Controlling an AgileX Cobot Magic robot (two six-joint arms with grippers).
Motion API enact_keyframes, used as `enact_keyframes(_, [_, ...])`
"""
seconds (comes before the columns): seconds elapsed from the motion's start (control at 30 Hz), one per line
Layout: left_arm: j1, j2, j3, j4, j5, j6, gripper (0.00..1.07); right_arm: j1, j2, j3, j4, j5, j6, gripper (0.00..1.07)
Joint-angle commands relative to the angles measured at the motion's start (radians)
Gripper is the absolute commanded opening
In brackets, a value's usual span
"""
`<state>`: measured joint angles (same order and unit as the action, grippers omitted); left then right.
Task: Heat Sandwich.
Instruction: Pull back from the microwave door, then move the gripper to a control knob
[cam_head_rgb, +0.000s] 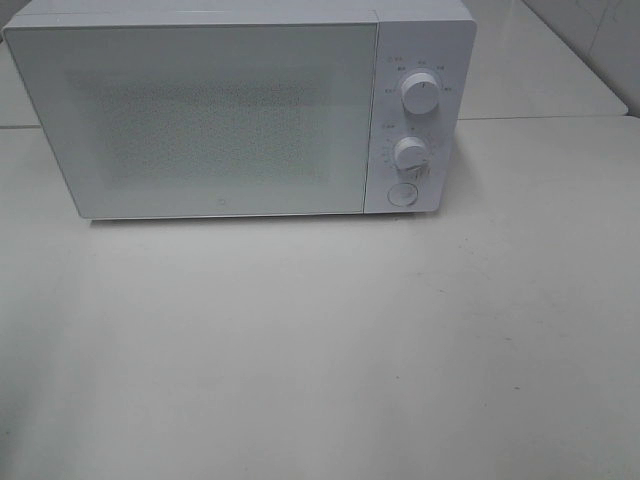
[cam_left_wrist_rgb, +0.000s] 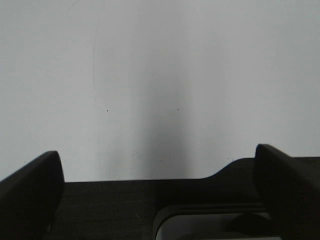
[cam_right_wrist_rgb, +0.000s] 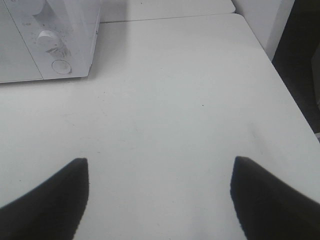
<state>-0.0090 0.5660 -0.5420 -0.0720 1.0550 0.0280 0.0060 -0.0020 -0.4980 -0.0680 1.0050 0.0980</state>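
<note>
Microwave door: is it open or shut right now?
Shut. The door sits flush with the control panel, no gap showing along its edges in the high view.

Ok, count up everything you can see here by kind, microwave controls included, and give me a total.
Microwave: 1
Knobs: 2, upper and lower
Round button: 1
Robot hands: 2, left hand and right hand, both open and empty
Total: 6
</note>
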Motion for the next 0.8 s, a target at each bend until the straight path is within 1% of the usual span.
enact_keyframes(0.03, [0.005, -0.093, 0.022, 0.007, 0.014, -0.010, 0.97, -0.005, -0.030, 0.001, 0.002, -0.007, -0.005, 0.76])
enact_keyframes(0.1, [0.005, -0.115, 0.028, 0.005, 0.016, -0.010, 0.97, -0.005, -0.030, 0.001, 0.002, -0.007, -0.005, 0.76])
enact_keyframes(0.17, [0.005, -0.201, 0.027, 0.005, 0.016, -0.010, 0.97, -0.005, -0.030, 0.001, 0.002, -0.007, -0.005, 0.76])
enact_keyframes(0.27, [0.005, -0.253, 0.027, 0.005, 0.016, -0.010, 0.97, -0.005, -0.030, 0.001, 0.002, -0.007, -0.005, 0.76])
enact_keyframes(0.37, [0.005, -0.351, 0.027, 0.005, 0.016, -0.010, 0.97, -0.005, -0.030, 0.001, 0.002, -0.007, -0.005, 0.76])
enact_keyframes(0.4, [0.005, -0.351, 0.027, 0.005, 0.016, -0.010, 0.97, -0.005, -0.030, 0.001, 0.002, -0.007, -0.005, 0.76])
enact_keyframes(0.5, [0.005, -0.419, 0.027, 0.005, 0.016, -0.007, 0.97, -0.005, -0.030, 0.001, 0.002, -0.007, -0.005, 0.76])
enact_keyframes(0.73, [0.005, -0.468, 0.027, 0.005, 0.016, -0.007, 0.97, -0.005, -0.030, 0.001, 0.002, -0.007, -0.005, 0.76])
enact_keyframes(0.8, [0.005, -0.505, 0.027, 0.005, 0.015, -0.007, 0.97, -0.005, -0.030, 0.001, 0.002, -0.007, -0.005, 0.76])
